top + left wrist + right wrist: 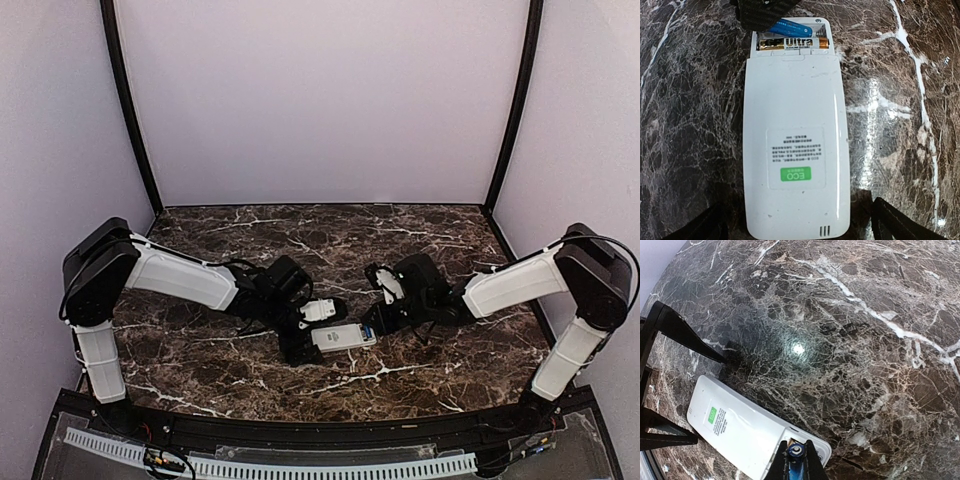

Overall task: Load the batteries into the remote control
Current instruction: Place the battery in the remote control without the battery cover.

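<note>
Straddling the remote control [795, 150], left fingers [900, 225] stand apart; right fingers [815, 469] clamp a blue battery [796, 454]

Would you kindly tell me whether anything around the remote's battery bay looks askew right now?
Yes: the blue battery, pinched by the right gripper, lies slanted over the open bay of the remote control, not parallel to the seated Ultra battery beside it, so it is not in its slot yet. Nothing else looks odd.

The blue battery [795, 28] — its far end is hidden under the right tool [796, 455] at 12 o'clock, left wrist view. The left tool [797, 207] fingers [900, 222] are cropped at 5 and 7. The remote [795, 140] lies face down — buttons unseen.
</note>
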